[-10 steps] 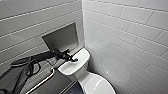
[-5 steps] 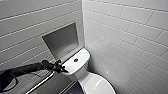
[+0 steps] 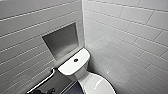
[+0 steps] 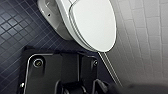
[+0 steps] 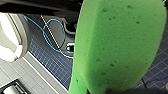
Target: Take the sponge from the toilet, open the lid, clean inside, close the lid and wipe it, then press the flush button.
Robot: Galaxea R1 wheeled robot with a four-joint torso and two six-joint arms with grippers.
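The sponge point(image 5: 120, 45) is gripped by the right tool point(image 5: 130, 91) above the dark tiled floor point(image 5: 50, 62), where a blue cable point(image 5: 53, 35) lies. Whether the left tool point(image 4: 85, 87) is wide or narrow cannot be told. The lid point(image 4: 92, 22) is shut on the toilet point(image 3: 72, 68). In the head view, the flush button point(image 3: 75, 60) is seen on the tank top, with the lid at 5 o'clock from it and a wall niche point(image 3: 61, 41) at 11 o'clock.
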